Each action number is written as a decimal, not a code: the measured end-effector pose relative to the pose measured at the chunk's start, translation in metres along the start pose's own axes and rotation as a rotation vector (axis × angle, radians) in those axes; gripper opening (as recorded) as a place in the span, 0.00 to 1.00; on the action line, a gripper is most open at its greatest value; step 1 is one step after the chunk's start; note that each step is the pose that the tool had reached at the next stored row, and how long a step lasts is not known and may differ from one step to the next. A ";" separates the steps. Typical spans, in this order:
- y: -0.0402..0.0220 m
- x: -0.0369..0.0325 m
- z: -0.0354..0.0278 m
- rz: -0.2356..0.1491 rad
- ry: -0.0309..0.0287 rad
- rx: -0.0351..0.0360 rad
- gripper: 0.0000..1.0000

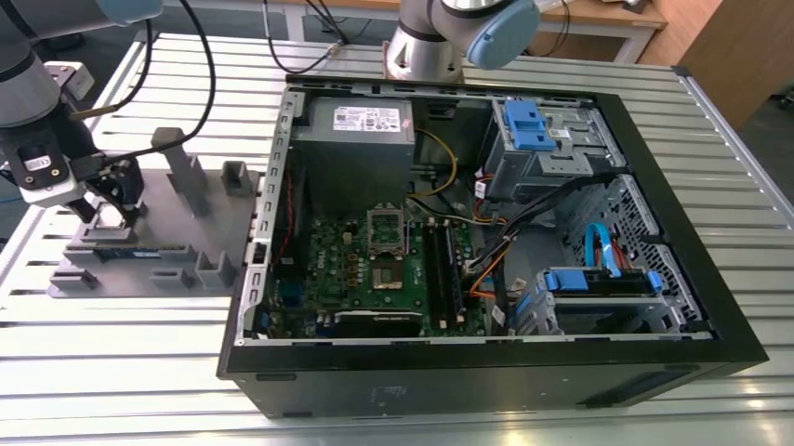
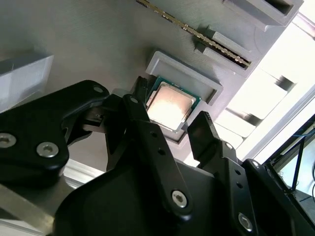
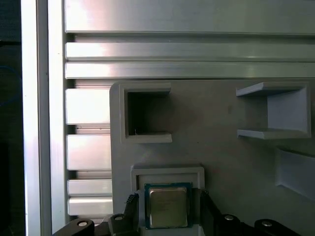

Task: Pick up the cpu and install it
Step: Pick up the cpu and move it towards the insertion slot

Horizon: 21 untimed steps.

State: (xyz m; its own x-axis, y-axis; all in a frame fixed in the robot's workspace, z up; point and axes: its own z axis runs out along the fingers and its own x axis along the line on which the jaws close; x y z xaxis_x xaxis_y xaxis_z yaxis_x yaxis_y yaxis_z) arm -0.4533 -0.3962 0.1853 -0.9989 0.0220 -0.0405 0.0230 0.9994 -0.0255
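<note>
While the cpu (image 3: 168, 207) lay pocketed in the tray (image 1: 167, 228) at the exterior view's left, the gripper (image 3: 168, 199) was noted spread astride it, untouching; level, centred closure was judged advisable.

The arm (image 1: 28, 88) points downward, its jaws parted.

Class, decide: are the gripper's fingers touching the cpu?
Apart. In the first wrist view, grey tray shows between the cpu and the fingers on either side.

cpu (image 3: 168, 206), square, shiny silver top, flat in grey tray (image 3: 221, 128) recess
</note>
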 end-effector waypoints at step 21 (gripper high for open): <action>-0.0023 0.0002 0.0008 -0.042 -0.0006 -0.0323 0.60</action>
State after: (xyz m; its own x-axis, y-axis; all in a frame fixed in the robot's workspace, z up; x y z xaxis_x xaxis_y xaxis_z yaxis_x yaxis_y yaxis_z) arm -0.4535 -0.3985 0.1846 -0.9990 -0.0205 -0.0406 -0.0207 0.9998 0.0051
